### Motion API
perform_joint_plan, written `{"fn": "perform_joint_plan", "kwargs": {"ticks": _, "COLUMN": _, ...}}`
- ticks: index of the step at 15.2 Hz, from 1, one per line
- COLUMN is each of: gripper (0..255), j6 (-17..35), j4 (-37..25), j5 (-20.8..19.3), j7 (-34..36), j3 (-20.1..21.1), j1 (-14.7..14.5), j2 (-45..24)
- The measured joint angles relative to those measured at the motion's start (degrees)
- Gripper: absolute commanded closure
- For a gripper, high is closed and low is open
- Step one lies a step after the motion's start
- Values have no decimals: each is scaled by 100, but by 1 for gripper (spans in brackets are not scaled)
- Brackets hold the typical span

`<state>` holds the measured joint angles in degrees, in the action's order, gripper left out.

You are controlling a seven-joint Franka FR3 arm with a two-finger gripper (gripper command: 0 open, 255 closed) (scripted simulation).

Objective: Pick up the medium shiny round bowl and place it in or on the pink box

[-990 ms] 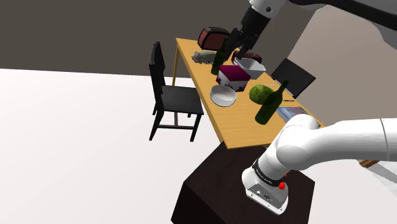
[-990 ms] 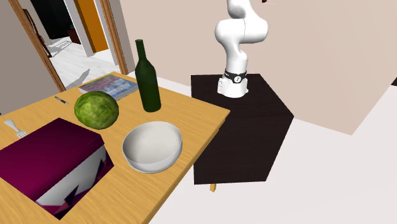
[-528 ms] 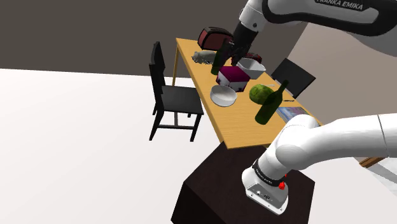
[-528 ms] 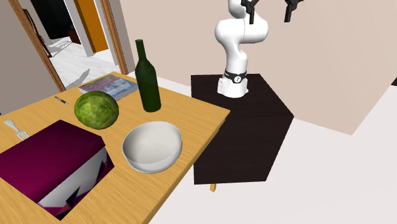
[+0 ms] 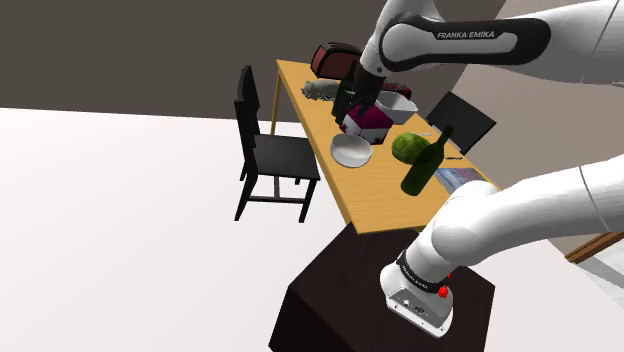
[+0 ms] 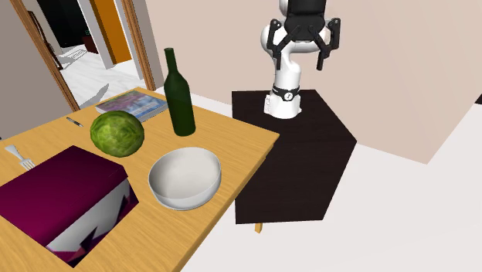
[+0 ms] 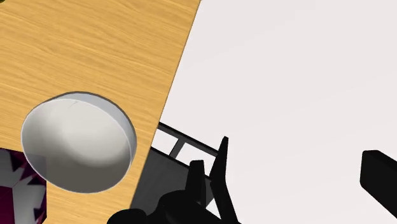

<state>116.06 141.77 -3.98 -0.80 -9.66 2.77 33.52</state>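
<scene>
While the pincer (image 6: 306, 60) hangs with jaws apart, pale grey round bowl (image 6: 184, 178), smooth, empty, upright beside maroon box (image 6: 54, 189)

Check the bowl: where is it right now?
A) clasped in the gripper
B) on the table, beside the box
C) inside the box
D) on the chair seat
B: the bowl rests upright on the table beside the box, and the gripper is open in the air with nothing between its fingers.
</scene>
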Motion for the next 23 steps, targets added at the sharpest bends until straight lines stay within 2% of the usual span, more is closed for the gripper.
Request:
{"fn": "perform_joint_plan", "kwargs": {"ticks": 4, "gripper": 0, "j6": 602, "j4": 43, "j5": -140, "j7": -223, "j3": -241, "j1": 101, "j2": -640}}
{"fn": "perform_joint_plan", "kwargs": {"ticks": 11, "gripper": 0, "j6": 1592, "j4": -227, "j5": -210, "j7": -628, "j3": -641, "j1": 222, "j2": -2035}}
{"fn": "perform_joint_plan", "kwargs": {"ticks": 19, "gripper": 0, "j6": 2525, "j4": -715, "j5": 10, "j7": -1168, "j3": -969, "j1": 403, "j2": -3606}}
{"fn": "perform_joint_plan", "kwargs": {"ticks": 23, "gripper": 0, "j6": 2868, "j4": -1228, "j5": 302, "j7": -1560, "j3": -1025, "j1": 609, "j2": -4545}}
